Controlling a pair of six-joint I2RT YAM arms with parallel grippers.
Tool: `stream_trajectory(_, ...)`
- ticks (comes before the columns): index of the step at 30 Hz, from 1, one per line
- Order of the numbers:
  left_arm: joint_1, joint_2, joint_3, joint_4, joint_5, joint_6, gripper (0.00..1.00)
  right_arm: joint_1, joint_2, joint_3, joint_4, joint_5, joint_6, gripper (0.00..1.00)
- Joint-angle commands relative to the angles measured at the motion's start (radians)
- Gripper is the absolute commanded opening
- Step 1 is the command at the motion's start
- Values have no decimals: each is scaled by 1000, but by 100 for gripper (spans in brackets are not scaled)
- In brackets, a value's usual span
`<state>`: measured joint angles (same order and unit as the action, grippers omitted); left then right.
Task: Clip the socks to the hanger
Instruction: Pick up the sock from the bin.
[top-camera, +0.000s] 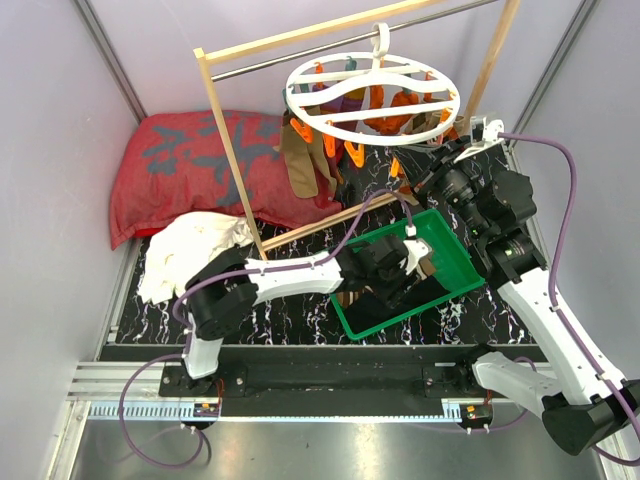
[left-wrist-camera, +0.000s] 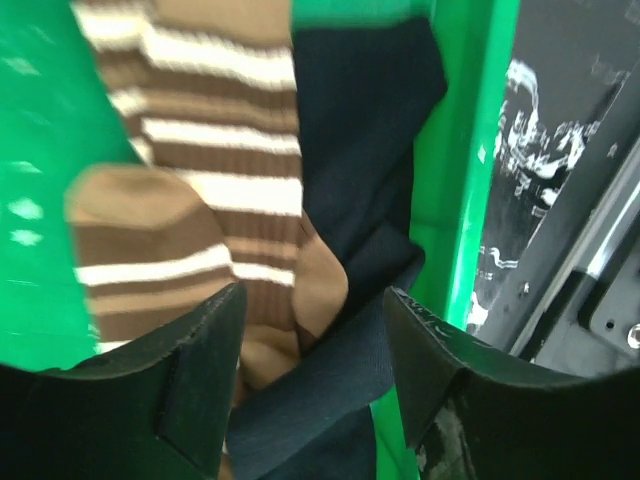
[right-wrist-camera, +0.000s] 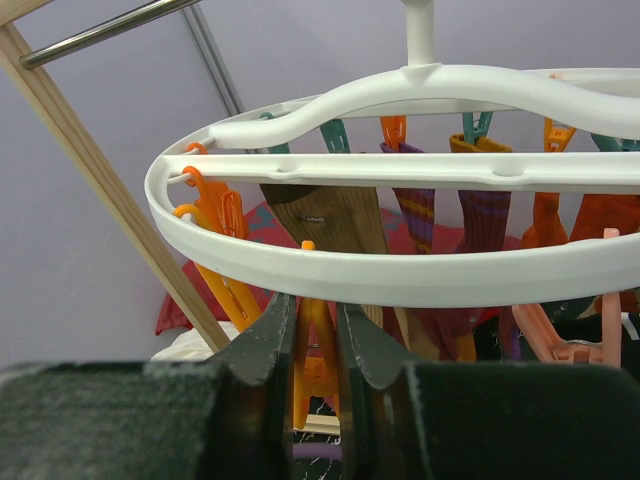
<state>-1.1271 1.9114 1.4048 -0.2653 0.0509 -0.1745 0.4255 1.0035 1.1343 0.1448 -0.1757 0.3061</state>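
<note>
left gripper (left-wrist-camera: 315, 300) spread over striped sock (left-wrist-camera: 200, 200) in green bin (left-wrist-camera: 470, 200); right gripper (right-wrist-camera: 315, 305) pinches orange clip (right-wrist-camera: 315, 375). i see some socks (right-wrist-camera: 340, 215) hung, more waiting.

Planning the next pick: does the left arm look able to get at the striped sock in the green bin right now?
Probably yes. The left gripper hangs open right over the striped sock in the green bin, part of it covered. The navy sock lies partly over it and might get pinched too.
</note>
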Motion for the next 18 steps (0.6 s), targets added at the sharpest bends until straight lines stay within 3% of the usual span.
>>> stream_trajectory(1,-5,67,74,-121,102,-46,58,6,-11,-11,2,24,-6,19)
stream_trajectory(5,-5,107,105,-172,133,-45,55,6,-13,-11,-1,25,-5,18)
stream_trajectory(7,-5,116,118,-184,141,-40,48,6,-9,-11,-1,27,-7,19)
stream_trajectory(8,-5,117,123,-189,139,-33,39,7,-9,-11,-1,27,-5,19)
stream_trajectory(12,-5,103,128,-203,107,6,24,6,-11,-16,1,27,-4,19)
stream_trajectory(18,9,109,118,-252,69,44,23,7,-13,-13,-1,27,-5,19)
